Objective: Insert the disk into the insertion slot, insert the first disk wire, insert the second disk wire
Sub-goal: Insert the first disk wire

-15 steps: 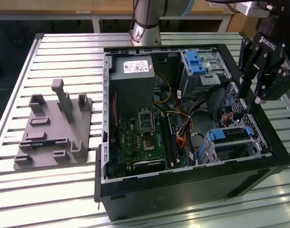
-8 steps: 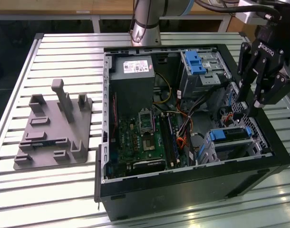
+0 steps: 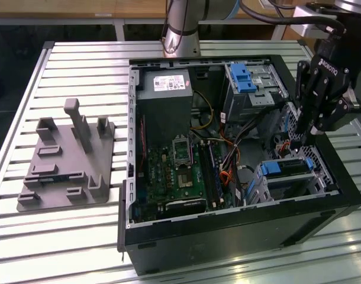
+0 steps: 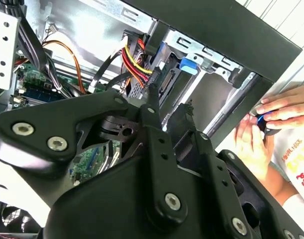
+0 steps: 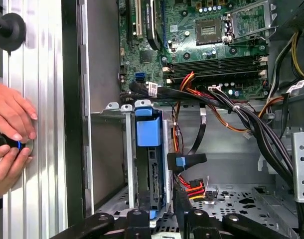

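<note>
The disk (image 3: 285, 168), silver in a bright blue carrier, sits down inside the insertion slot (image 3: 296, 184), a low grey metal cage at the case's front corner on the exterior view's right. In the first wrist view the disk (image 5: 148, 169) stands on edge in the cage (image 5: 109, 164). Beside it hang two loose wires: a black wire with a blue-tabbed plug (image 5: 186, 162) and a plug on red, yellow and orange leads (image 5: 197, 187). My gripper (image 3: 299, 142) hovers just above the disk and these wires, touching neither that I can see.
The open black computer case (image 3: 228, 236) lies on a slatted metal table. A taller bay with a blue latch (image 3: 247, 77) stands behind the slot. Thick black cable bundles (image 5: 251, 129) cross beside the cage. A person's hands (image 5: 10, 134) rest outside the case wall. A grey fixture block (image 3: 71, 160) stands apart.
</note>
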Controlling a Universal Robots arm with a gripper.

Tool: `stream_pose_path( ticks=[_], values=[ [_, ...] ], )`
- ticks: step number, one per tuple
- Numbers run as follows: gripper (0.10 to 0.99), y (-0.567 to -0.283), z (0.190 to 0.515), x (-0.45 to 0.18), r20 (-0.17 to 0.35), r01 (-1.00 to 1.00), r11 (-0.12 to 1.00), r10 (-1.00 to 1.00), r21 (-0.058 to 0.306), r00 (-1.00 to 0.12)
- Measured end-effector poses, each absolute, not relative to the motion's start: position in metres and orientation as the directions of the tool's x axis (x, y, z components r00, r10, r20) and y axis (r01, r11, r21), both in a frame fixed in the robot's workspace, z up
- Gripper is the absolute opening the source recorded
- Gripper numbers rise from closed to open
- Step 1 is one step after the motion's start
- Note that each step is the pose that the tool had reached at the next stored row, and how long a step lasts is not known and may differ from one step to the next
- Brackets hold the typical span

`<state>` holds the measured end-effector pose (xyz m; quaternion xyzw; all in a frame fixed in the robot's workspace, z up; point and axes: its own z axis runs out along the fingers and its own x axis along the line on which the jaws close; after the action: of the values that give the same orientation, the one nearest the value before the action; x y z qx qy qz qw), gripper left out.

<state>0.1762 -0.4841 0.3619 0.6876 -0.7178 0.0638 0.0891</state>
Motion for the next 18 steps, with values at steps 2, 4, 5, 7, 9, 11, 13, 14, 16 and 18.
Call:
stream_pose_path(
  ticks=[2,4,5,7,9,11,13,14,16,18],
  values=[
    [0.349,-0.484,0.361,0.177,0.216,-0.999,0.044,-0.976,0.031,-0.037],
    [0.349,-0.484,0.36,0.177,0.216,-0.999,0.042,-0.976,0.031,-0.035],
    [0.349,-0.484,0.359,0.177,0.215,-0.999,0.041,-0.976,0.031,-0.034],
    [0.349,-0.483,0.358,0.178,0.215,-0.999,0.04,-0.976,0.031,-0.033],
    [0.349,-0.483,0.356,0.178,0.216,-0.999,0.039,-0.976,0.031,-0.032],
    [0.349,-0.483,0.354,0.178,0.215,-0.999,0.038,-0.976,0.031,-0.031],
    [0.349,-0.483,0.352,0.178,0.215,-0.999,0.037,-0.976,0.031,-0.03],
    [0.349,-0.483,0.352,0.178,0.215,-0.999,0.037,-0.976,0.031,-0.029],
    [0.349,-0.483,0.35,0.178,0.216,-0.999,0.035,-0.976,0.031,-0.027],
    [0.349,-0.479,0.349,0.178,0.215,-0.999,0.03,-0.976,0.031,-0.023]
  ],
)
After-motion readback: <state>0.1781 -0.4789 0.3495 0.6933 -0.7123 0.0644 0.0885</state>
